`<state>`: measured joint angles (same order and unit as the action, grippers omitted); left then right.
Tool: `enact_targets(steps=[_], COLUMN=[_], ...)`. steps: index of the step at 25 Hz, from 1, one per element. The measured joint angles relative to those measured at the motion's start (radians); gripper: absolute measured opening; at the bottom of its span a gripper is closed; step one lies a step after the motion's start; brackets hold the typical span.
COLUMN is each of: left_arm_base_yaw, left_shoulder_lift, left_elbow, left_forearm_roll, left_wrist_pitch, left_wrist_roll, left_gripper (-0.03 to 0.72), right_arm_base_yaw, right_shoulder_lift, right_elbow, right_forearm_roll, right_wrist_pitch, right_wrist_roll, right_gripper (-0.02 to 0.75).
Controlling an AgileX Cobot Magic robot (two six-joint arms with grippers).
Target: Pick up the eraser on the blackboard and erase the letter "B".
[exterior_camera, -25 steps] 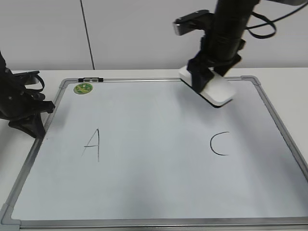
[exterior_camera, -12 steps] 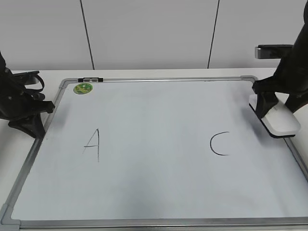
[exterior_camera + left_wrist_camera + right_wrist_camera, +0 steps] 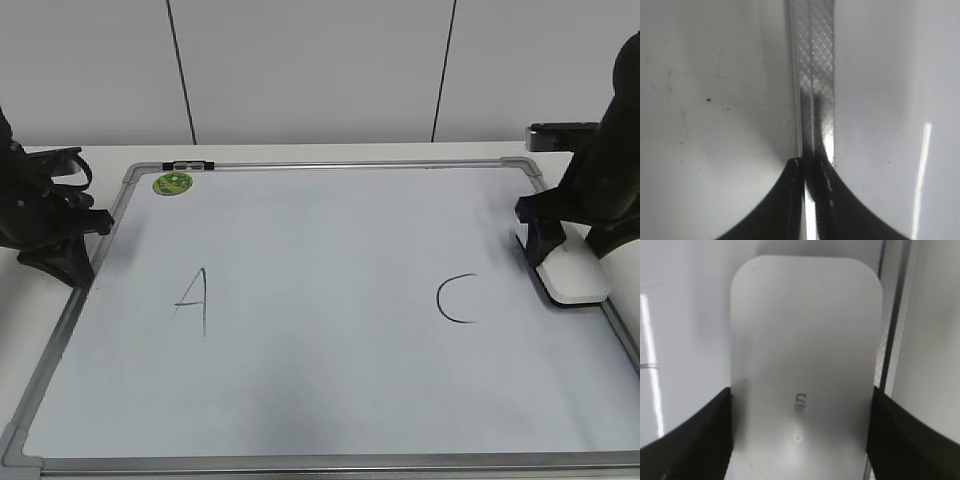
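Note:
The blackboard (image 3: 320, 230) is a white board with a grey frame lying flat on the table. It carries a black "A" (image 3: 192, 300) and "C" (image 3: 455, 298); no letter "B" shows between them. The white eraser (image 3: 578, 277) rests at the board's right edge, beside the frame. My right gripper (image 3: 562, 248) is shut on it; in the right wrist view the fingers (image 3: 800, 440) flank the eraser (image 3: 802, 350). My left gripper (image 3: 72, 262) is shut at the board's left frame (image 3: 815, 75), fingertips (image 3: 810, 165) together.
A small round green magnet (image 3: 172, 184) sits at the board's top-left corner, with a small black-and-white piece (image 3: 188, 165) on the top frame. White table surrounds the board. A white wall stands behind. The board's right frame (image 3: 895, 315) runs beside the eraser.
My right arm carried the eraser from above the board's top middle to the right edge, then lowered it there. The left arm has not moved.

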<state>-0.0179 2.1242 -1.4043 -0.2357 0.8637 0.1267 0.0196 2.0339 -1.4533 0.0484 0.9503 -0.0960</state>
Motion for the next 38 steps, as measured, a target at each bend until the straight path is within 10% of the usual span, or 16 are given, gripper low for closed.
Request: enact_targets(steps=[23,31,38], left_arm_base_yaw=[0.002,0.002,0.002], left_shoulder_lift=[0.000,0.049,0.047], left_elbow=[-0.007,-0.177,-0.404], left_forearm_roll=[0.000,0.026,0.026], left_wrist_pitch=[0.006,0.154,0.333], left_wrist_roll=[0.000,0.004,0.004], left_gripper=[0.055,0.364,0.417], right_arm_base_yaw=[-0.021,-0.021,-0.021], right_shoulder_lift=[0.030,-0.080,-0.176], right_elbow=[-0.106,-0.215,-0.222], right_forearm_roll=[-0.016,0.062,0.064], right_wrist_pitch=[0.125,0.238,0.271], right_wrist_roll=[0.015,-0.046,-0.056], right_gripper=[0.652,0.641,0.606])
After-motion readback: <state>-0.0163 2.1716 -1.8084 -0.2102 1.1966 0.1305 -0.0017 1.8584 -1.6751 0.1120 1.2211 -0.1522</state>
